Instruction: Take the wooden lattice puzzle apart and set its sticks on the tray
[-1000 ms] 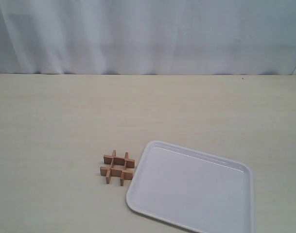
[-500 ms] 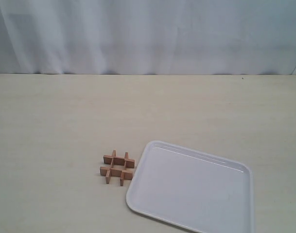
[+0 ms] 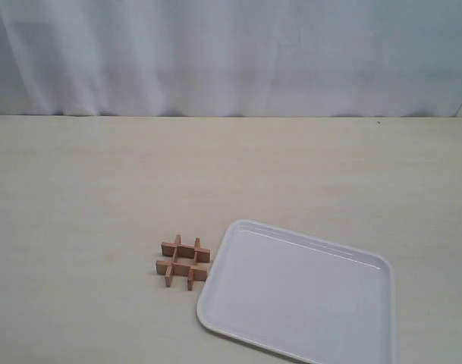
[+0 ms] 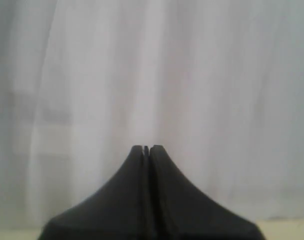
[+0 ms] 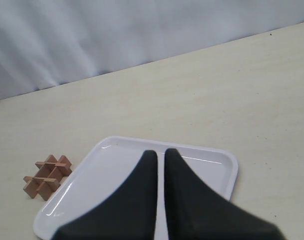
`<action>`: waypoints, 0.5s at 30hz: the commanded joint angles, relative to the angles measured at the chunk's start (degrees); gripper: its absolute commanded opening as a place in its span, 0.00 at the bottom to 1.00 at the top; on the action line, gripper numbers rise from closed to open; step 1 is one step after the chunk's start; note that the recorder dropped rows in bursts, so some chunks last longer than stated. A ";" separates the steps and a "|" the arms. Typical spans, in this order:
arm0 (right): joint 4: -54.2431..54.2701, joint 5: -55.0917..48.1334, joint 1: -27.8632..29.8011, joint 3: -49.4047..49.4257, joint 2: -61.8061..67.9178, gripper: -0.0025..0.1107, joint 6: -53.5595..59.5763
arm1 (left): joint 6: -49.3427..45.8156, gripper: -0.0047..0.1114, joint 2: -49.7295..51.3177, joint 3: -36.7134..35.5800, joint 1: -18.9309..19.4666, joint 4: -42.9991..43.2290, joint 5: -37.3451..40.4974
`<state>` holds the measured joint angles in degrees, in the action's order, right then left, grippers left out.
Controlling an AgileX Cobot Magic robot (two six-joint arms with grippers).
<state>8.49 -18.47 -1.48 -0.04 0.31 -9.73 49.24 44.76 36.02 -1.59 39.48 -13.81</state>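
Near edge of the bench [image 3: 215,174]: white tray [image 3: 306,299] lying flat, its near corner cut off in the exterior view.
Just left of the tray: wooden puzzle [image 3: 184,262], four sticks locked in a hash shape, resting on the bench close to the tray's rim.
Right fingers [image 5: 154,157]: drawn together with only a thin slit between them, holding nothing, clear of the tray [image 5: 104,175]; this wrist view also takes in the puzzle [image 5: 47,176].
Left fingers [image 4: 143,150]: pressed shut, holding nothing; this wrist view shows mostly curtain.
Far side: pale curtain [image 3: 231,53] behind the bench.
Fingers: seen only in the wrist views.
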 commanded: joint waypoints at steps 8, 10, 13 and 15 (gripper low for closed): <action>0.05 0.14 -0.17 0.04 -0.31 0.06 0.37 | -1.52 0.04 28.12 3.65 -2.45 9.92 19.07; 0.05 0.14 -0.17 0.04 -0.31 0.06 0.37 | -3.08 0.04 31.77 5.04 -4.91 9.69 22.03; 0.05 0.14 -0.17 0.04 -0.31 0.06 0.37 | -6.68 0.04 36.69 8.49 -10.05 8.61 29.24; 0.05 0.14 -0.17 0.04 -0.31 0.06 0.37 | -12.60 0.04 40.01 11.28 -13.59 4.71 34.87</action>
<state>8.49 -18.47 -1.48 -0.04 0.31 -9.73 42.67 81.41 44.02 -11.29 48.10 14.74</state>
